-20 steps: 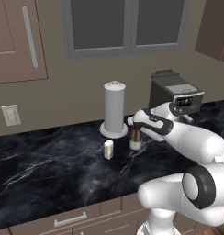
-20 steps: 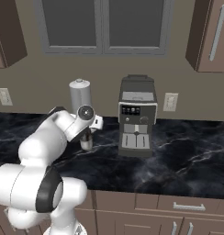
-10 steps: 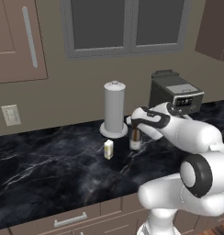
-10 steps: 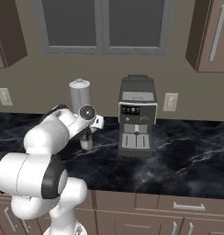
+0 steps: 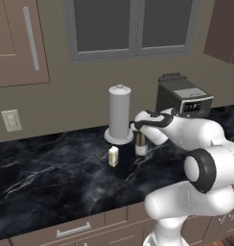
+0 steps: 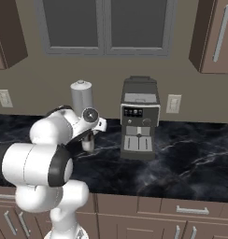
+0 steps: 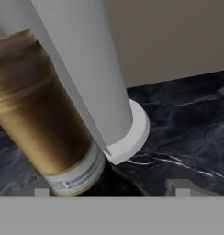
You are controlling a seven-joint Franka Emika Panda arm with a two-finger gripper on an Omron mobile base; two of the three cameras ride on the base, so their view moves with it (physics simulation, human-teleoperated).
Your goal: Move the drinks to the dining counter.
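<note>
Nearest the base, the drawer fronts [image 5: 73, 229] run under the edge of the black, white-veined tabletop [image 5: 47, 178]. Further in, a small white-yellow carton [image 5: 113, 156] stands upright on the marble, alone. Just beside it, at 3 o'clock, is the dark wine bottle [image 5: 141, 144] with its cream label, also upright on the tabletop; in the right base view the bottle [image 6: 88, 144] shows below the arm's wrist. The gripper [image 5: 138, 128] sits over the bottle's top at 12 o'clock, the arm reaching in from 4 o'clock. In the hand view the bottle [image 7: 45, 119] looms close, tilted across the frame, with the two fingertips [image 7: 180, 187] at the picture's lower edge; whether they press on the glass or stand clear of it, I cannot tell. Behind the bottle, at about 11 o'clock and close by, rises the tall grey paper-towel cylinder [image 5: 120, 113] on its round foot. At 2 o'clock, further back against the wall, stands the coffee machine [image 5: 182, 102]. A wall socket [image 5: 12, 120] sits at 9 o'clock, the window [image 5: 133, 26] above.
</note>
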